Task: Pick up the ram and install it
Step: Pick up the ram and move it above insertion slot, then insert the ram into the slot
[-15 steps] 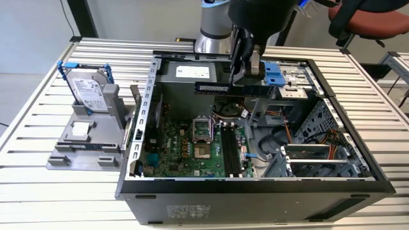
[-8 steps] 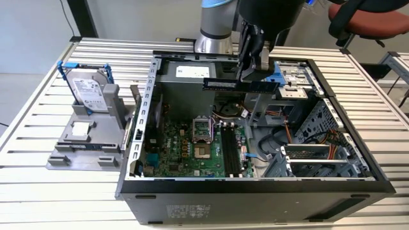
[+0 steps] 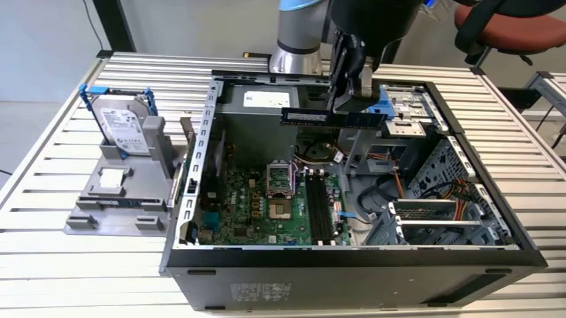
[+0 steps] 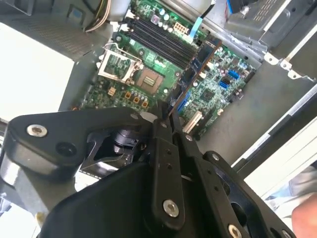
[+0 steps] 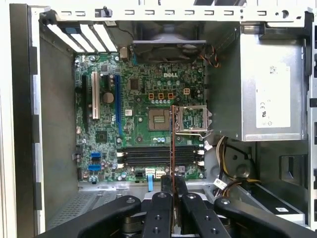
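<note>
In the exterior view I record the black gripper at upper centre of the frame, clamped on the ram, a thin flat dark strip held level above the open sheet-metal computer case. In the second wrist view the ram projects edge-on from the gripper over the green motherboard. In the first wrist view its narrow edge crosses the long black slots.
</note>
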{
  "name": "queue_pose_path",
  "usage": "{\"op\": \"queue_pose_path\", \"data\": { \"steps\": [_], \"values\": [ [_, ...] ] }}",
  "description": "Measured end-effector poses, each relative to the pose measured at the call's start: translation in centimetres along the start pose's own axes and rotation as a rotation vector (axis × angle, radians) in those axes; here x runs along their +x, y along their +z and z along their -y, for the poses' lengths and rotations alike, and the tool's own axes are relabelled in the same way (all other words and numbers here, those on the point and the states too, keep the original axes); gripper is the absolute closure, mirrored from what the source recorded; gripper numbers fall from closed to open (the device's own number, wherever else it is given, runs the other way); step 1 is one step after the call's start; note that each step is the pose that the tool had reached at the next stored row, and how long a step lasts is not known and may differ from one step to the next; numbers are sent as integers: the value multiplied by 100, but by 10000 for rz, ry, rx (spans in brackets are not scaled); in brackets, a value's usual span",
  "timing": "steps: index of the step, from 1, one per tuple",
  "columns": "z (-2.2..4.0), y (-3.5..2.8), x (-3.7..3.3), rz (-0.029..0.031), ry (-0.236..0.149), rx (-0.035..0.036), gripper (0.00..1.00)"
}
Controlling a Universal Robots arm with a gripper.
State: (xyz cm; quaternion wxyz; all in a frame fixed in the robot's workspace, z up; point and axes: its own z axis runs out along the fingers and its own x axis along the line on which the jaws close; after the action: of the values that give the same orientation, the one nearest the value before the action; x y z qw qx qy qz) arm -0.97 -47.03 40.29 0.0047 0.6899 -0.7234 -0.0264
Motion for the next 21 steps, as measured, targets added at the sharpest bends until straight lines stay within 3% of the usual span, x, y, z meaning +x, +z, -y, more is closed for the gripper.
{"op": "queue_pose_path", "data": {
  "steps": [3,21],
  "values": [
    [-4,0,0,13,313,9,100],
    [-5,0,0,154,3453,103,100]
  ]
}}
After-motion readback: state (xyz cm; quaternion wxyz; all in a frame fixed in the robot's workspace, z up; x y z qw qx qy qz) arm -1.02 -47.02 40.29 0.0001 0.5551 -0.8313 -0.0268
